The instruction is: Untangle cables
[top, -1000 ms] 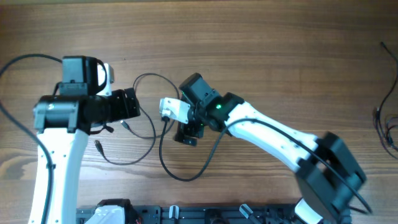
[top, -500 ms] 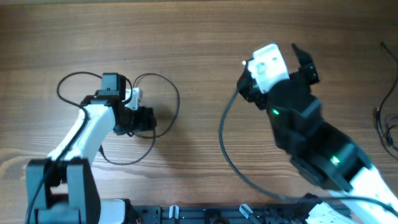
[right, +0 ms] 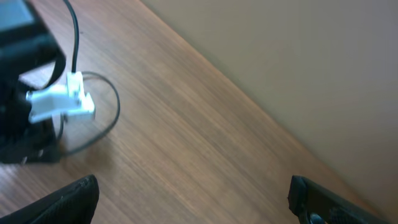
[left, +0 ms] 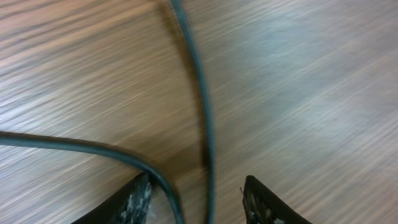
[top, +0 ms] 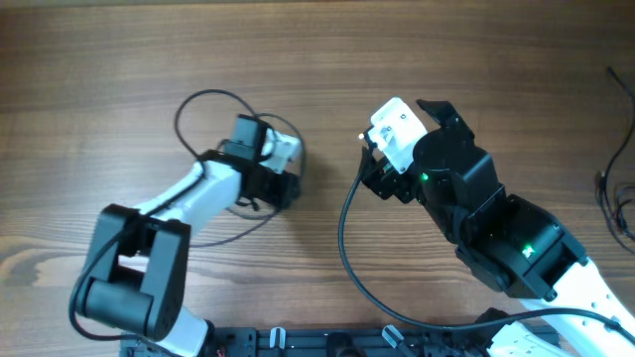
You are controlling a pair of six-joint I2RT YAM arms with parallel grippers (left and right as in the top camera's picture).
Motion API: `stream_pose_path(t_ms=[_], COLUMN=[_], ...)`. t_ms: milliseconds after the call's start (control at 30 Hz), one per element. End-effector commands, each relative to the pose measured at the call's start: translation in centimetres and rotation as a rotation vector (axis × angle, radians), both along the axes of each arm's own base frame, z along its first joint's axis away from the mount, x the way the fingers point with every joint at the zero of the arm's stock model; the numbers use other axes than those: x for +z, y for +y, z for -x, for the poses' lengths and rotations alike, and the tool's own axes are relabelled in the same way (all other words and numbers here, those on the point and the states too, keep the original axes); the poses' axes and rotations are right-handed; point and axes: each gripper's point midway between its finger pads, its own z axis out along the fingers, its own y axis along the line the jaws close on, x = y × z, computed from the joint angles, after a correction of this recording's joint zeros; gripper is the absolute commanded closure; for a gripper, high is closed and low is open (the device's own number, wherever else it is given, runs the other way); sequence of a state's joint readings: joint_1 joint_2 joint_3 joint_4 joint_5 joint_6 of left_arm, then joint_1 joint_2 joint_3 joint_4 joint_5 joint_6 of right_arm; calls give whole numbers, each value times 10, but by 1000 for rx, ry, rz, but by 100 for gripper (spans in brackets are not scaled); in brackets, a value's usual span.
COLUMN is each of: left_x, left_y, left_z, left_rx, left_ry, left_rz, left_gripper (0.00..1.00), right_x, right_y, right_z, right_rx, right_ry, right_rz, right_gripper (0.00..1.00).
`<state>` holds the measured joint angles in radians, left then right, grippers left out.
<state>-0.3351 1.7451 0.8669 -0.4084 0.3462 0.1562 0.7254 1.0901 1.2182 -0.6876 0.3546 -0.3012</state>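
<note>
Straddling two strands of thin dark cable (left: 207, 118), the left fingers (left: 138, 198) stand apart in the left wrist view. One strand runs straight up between the tips, and the other curves in from the left and passes just inside the left tip. Neither strand is clamped. The overhead view hides those tips under the black head of the left arm (top: 198, 193). It shows instead what the close view cannot: the cable arches in a loop behind the arm and trails out beneath it.

The right fingers (right: 71, 198) are spread wide with only bare wood between them, holding nothing. Their view looks slantwise across to the left arm's white wrist block (right: 59, 102), with a curve of cable beside it.

Far off at the right edge in the overhead view lie more thin dark cords (top: 607, 188), well apart from both arms. The worktop (top: 417, 40) is brown wood-grain. Only the right wrist view shows the plain beige wall (right: 280, 62) beyond its edge.
</note>
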Motion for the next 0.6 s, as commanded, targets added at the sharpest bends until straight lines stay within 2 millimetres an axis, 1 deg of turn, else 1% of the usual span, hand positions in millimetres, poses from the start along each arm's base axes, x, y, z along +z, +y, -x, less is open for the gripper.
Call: stream_pose_path(t_ms=[0,67,100,133,167,233,267,300,333,367,433,467,500,567], left_x=[-47,-39,-35,-31,-29,-27,-28,-28,-25,-19,-1,11,22,51], left_y=[-34,-71,-84,-98,-107,-111,-107,-102,-100,-96,-88,-78,-62,-16], left_z=[59,54,54,54,55,55,49,42,34,24,5,-4,-14,-33], left_rx=[-158,-235,-249,-269,-288,-290,-247,-180,-115,-50,31,80,160,297], left_ry=[120,21,-5,-33,-54,-67,-65,-54,-37,-32,-54,-74,-100,-201], left_rz=[-18,49,78,107,121,129,117,115,130,147,176,170,139,37], left_gripper=[48,44,41,41,41,40,35,12,6,4,11,12,13,15], right_x=[16,20,21,22,23,21,19,17,17,17,16,14,11,2], right_y=[-14,-16,-18,-20,-23,-25,-26,-29,-33,-36,-43,-47,-49,-51], right_z=[-1,1,2,2,2,2,3,2,1,-1,-4,-5,-5,-2], right_rx=[-58,-58,-61,-69,-81,-88,-90,-105,-133,-156,-188,-201,-201,-191], right_ry=[-62,-70,-72,-76,-82,-78,-70,-59,-50,-45,-34,-25,-10,32], right_rz=[4,-3,-3,-1,3,13,19,13,-14,-32,-58,-64,-59,-52], right_gripper=[0,0,0,0,0,0,0,0,0,0,0,0,0,0])
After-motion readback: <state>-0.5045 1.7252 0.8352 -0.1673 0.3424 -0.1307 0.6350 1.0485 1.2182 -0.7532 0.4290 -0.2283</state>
